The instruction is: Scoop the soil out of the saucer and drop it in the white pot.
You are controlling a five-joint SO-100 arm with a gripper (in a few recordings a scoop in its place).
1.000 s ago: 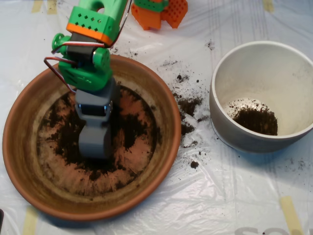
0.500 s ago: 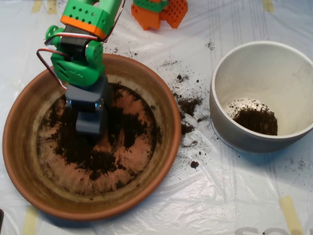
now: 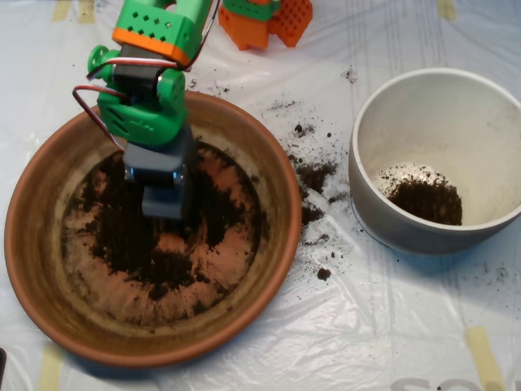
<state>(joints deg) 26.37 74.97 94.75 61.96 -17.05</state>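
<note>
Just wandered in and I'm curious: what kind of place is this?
Probably a robotics test bench, not a garden: clear plastic sheeting taped over the table, a green and orange printed arm, and loose dark soil in a round terracotta saucer.

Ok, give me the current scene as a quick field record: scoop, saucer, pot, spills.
scoop: grey scoop over the saucer's upper-middle floor, down among the soil
saucer: terracotta saucer, thin patchy soil on its floor
pot: white pot at right, small soil pile inside
spills: loose crumbs on the plastic sheet between saucer and pot
</note>
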